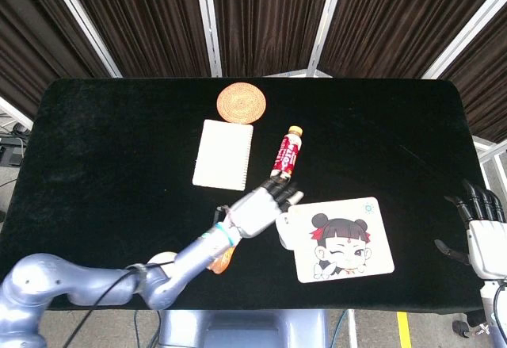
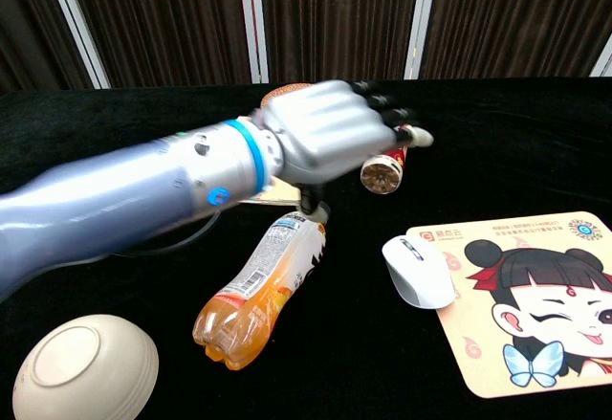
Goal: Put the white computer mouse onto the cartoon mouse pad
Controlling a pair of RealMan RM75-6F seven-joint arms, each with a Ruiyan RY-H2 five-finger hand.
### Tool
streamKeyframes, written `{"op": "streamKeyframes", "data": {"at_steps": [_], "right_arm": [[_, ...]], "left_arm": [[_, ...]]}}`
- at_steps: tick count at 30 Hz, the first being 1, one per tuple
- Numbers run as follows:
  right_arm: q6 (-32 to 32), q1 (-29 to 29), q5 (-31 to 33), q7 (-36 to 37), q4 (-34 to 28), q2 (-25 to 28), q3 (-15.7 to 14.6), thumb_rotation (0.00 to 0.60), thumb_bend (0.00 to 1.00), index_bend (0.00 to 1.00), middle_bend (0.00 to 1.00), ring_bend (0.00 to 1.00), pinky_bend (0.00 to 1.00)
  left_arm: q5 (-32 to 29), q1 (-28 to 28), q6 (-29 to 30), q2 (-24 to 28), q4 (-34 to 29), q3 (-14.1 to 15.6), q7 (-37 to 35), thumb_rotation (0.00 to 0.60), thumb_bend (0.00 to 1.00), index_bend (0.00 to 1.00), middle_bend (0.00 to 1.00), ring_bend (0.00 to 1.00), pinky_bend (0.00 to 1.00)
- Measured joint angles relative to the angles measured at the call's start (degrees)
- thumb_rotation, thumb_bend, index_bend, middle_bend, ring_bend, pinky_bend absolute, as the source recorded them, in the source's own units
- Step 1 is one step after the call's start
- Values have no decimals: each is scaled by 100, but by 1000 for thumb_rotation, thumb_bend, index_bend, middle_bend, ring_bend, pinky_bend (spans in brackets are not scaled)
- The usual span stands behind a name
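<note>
Although the white computer mouse (image 2: 418, 270) already rests on the far-left corner of the cartoon mouse pad (image 2: 535, 305), part of it overhangs that edge onto the black worktop (image 1: 119, 142). Its long axis runs roughly front to back. From the pad, the left hand (image 2: 330, 133) hovers beyond that corner, fingers apart and empty, the nearer hand. The right hand (image 1: 485, 237) hangs off the pad's far right, open.

Silver-blue left arm (image 2: 124, 205), cyan wrist ring, silver hand (image 2: 320, 133), black fingers (image 2: 382, 106).
</note>
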Motion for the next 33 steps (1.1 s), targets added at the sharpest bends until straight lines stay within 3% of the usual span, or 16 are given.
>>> {"op": "streamKeyframes", "data": {"at_steps": [7, 15, 20, 25, 33], "right_arm": [[31, 6, -48, -117, -20, -39, -9, 600, 81, 197, 0, 0, 0], [36, 60, -160, -399, 4, -183, -39, 600, 13, 196, 0, 0, 0], [42, 120, -268, -553, -19, -282, -47, 600, 0, 111, 0, 0, 0], [19, 245, -493, -676, -130, -354, -60, 600, 0, 67, 0, 0, 0], [-506, 851, -1068, -853, -432, -537, -98, 600, 0, 101, 0, 0, 0]], "left_arm": [[374, 875, 879, 1206, -772, 406, -883, 600, 126, 0, 0, 0, 0], [1219, 2261, 2517, 2672, -1293, 1117, -2402, 600, 111, 0, 0, 0, 0], [1632, 3167, 3514, 3028, -1219, 1577, -3502, 600, 95, 0, 0, 0, 0], [1846, 3936, 4126, 3176, -782, 1867, -4450, 600, 92, 0, 0, 0, 0], [1905, 4501, 4403, 3246, -44, 1747, -5421, 600, 91, 0, 0, 0, 0]]}}
